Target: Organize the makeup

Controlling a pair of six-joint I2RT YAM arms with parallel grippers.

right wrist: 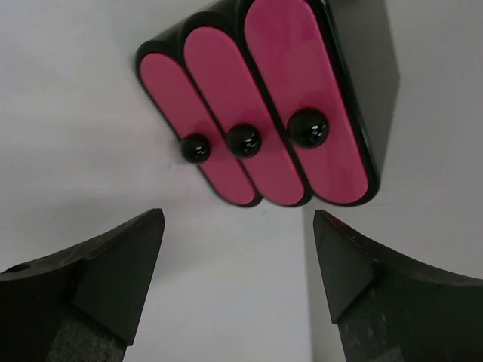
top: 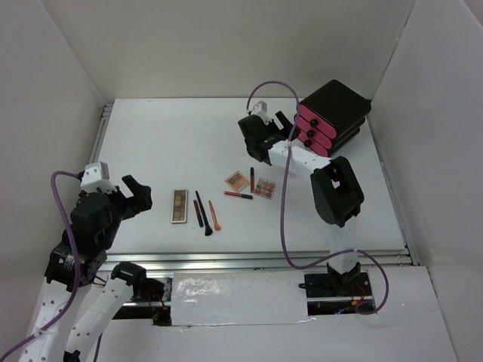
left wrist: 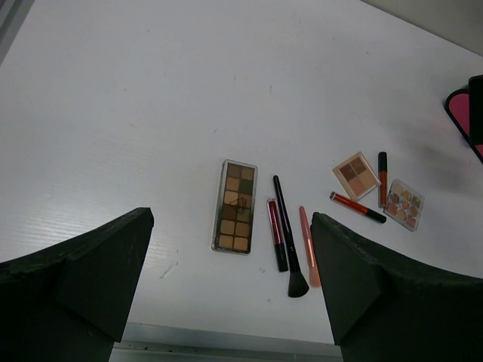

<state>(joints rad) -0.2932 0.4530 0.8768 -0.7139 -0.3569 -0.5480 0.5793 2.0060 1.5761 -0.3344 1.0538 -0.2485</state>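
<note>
The makeup is spread over the middle of the white table [top: 166,143]: a narrow brown palette [top: 179,206] is flanked by a black brush [top: 202,213], and two square palettes [top: 237,180] are set further right among red pencils [top: 238,195]. The left gripper [top: 143,194] is held wide apart, gripping nothing. The right gripper [right wrist: 238,217] is likewise spread, faced toward the black box with pink drawers [right wrist: 264,105].

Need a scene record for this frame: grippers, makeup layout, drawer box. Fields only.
left gripper: open, empty, left of the long palette
right gripper: open, empty, facing the drawer fronts
drawer box: black, three pink drawers, apparently shut
left group: long palette, maroon tube, black brush, orange brush, side by side
right group: tan palette, round-pan palette, red pencil, brown tube
</note>
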